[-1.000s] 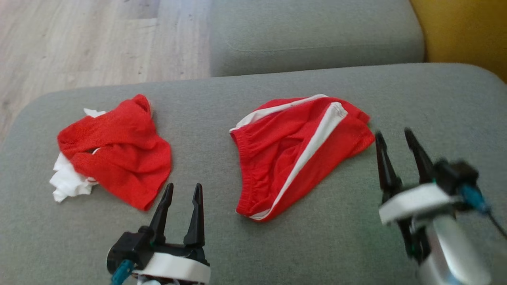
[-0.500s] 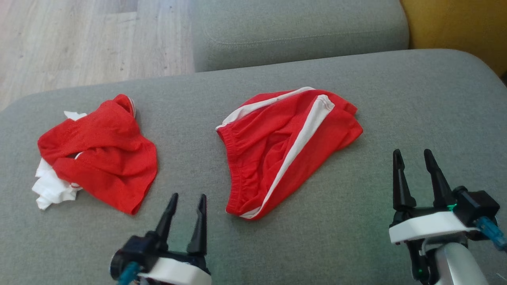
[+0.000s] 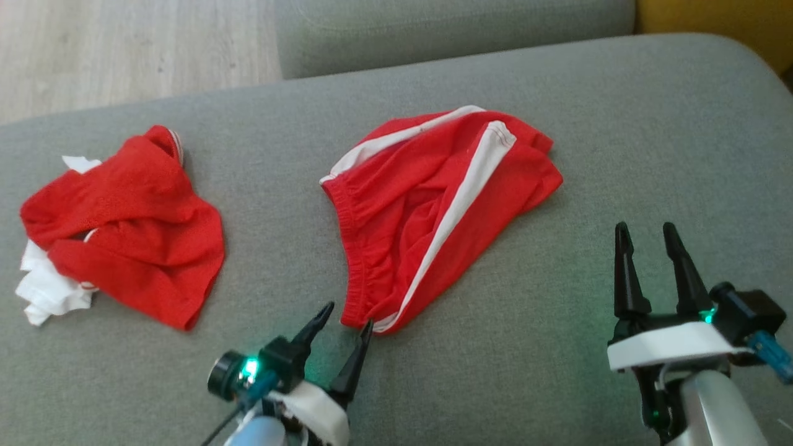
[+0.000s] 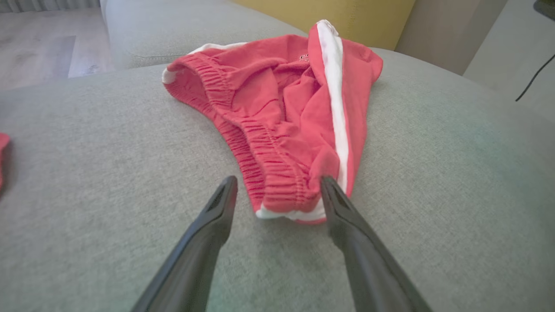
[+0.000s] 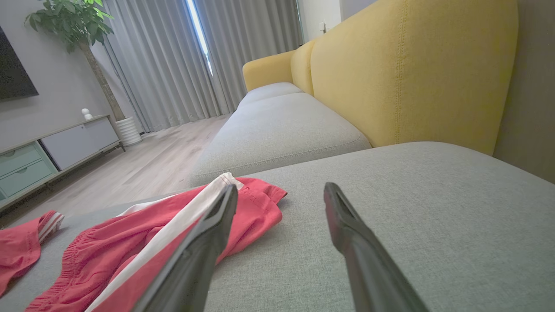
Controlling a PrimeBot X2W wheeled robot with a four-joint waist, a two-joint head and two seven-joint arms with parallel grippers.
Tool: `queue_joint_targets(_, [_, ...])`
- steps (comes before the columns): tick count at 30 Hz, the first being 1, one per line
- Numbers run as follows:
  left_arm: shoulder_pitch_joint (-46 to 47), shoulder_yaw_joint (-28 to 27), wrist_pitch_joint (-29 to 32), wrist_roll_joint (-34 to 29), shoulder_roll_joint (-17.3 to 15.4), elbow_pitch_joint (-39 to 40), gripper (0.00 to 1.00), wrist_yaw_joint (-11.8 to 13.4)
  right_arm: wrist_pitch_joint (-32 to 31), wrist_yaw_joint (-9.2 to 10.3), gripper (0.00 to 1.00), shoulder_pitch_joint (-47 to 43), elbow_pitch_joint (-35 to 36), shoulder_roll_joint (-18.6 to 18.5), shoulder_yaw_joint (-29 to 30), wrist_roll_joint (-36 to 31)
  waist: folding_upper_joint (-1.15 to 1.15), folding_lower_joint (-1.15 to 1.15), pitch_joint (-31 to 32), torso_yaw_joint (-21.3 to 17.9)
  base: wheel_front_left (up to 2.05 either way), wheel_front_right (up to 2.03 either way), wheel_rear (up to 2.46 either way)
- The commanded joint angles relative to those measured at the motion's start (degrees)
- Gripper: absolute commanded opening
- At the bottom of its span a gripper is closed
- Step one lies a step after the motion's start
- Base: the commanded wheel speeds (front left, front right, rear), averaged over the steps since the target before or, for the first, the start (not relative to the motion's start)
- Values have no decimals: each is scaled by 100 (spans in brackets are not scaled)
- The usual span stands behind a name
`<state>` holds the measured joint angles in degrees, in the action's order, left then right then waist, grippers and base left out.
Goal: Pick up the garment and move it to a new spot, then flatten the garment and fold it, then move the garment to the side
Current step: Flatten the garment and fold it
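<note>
The garment (image 3: 433,204), red shorts with white side stripes and an elastic waistband, lies crumpled in the middle of the grey cushion (image 3: 557,371). My left gripper (image 3: 348,313) is open, tilted right, its fingertips straddling the near waistband corner of the shorts (image 4: 282,99). In the left wrist view that gripper (image 4: 279,180) has the corner between its fingers, just above the cushion, not clamped. My right gripper (image 3: 644,227) stands open to the right of the shorts, clear of them. In the right wrist view it (image 5: 281,187) is empty, beside the shorts' edge (image 5: 86,251).
A second red and white garment (image 3: 124,229) lies bunched at the cushion's left. Another grey cushion (image 3: 433,25) sits beyond, with wooden floor (image 3: 124,49) at the upper left. A yellow backrest (image 5: 412,65) rises at the right. Bare cushion lies right of the shorts.
The head camera has shifted. My left gripper has swung right and forward to the shorts' near corner. My right gripper drew back from the shorts' right edge, then held still.
</note>
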<state>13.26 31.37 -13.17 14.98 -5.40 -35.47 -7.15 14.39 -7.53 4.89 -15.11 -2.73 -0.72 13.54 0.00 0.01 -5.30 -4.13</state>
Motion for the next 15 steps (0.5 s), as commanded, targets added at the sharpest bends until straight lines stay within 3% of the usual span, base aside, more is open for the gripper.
queue_joint_targets(1, [279, -119, -53, -21, -61, 45, 100, -25, 61, 4, 100, 277, 207, -15, -111, 11, 0, -1, -61, -26, 0, 0, 0])
queue_joint_targets(15, [635, 463, -173, 324, -134, -255, 100, -33, 61, 4, 100, 330, 133, -15, -88, 45, 0, -1, -96, 16, 0, 0, 0])
